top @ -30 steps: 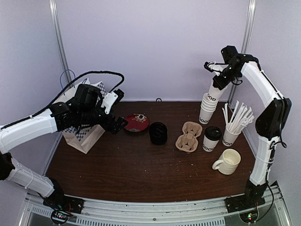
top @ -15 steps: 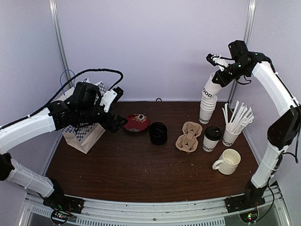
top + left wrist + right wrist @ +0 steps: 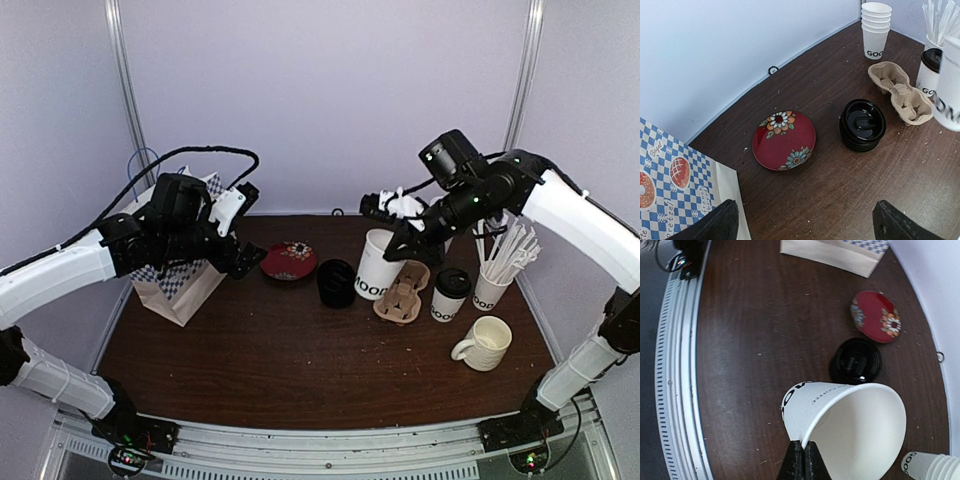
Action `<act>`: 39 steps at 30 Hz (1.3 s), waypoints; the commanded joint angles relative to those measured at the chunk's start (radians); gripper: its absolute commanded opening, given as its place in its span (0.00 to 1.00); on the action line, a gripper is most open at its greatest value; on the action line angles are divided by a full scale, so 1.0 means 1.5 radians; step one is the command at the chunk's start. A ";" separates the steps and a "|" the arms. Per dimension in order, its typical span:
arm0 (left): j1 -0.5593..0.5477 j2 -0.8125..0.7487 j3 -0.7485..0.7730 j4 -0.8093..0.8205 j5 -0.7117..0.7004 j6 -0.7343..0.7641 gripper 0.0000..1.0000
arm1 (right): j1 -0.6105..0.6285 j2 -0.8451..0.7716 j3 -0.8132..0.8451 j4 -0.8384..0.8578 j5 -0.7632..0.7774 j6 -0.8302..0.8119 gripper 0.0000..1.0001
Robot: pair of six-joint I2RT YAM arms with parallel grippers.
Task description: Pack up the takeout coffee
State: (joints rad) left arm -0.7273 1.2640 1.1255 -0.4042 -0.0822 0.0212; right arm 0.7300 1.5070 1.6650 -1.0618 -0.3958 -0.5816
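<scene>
Pinching the rim of a lidless white cup [image 3: 378, 264], the right claw [image 3: 801, 454] is holding it tilted, just left of the brown pulp carrier [image 3: 401, 290]. The lidded cup [image 3: 450, 294], lettered "GOOD", is standing on the worktop [image 3: 260, 360] just right of the carrier. A stack of black lids [image 3: 336, 283] is sitting near the carrier's left side. The left claw [image 3: 805, 227] is hovering with fingers spread wide, well left of the carrier, beside a paper bag [image 3: 175, 285].
</scene>
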 commanded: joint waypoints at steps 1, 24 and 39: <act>0.019 0.012 0.011 0.024 -0.014 0.000 0.98 | 0.088 -0.006 -0.045 -0.025 -0.046 -0.051 0.00; 0.028 0.013 0.011 0.022 0.001 -0.004 0.98 | 0.270 0.110 -0.195 0.205 0.197 0.010 0.00; 0.028 0.032 0.020 0.010 0.014 -0.003 0.98 | 0.279 0.130 -0.219 0.214 0.162 0.009 0.01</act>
State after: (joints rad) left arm -0.6926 1.2984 1.1259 -0.4053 -0.0845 0.0204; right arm 1.1374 1.6890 1.3525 -0.7605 -0.1333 -0.5728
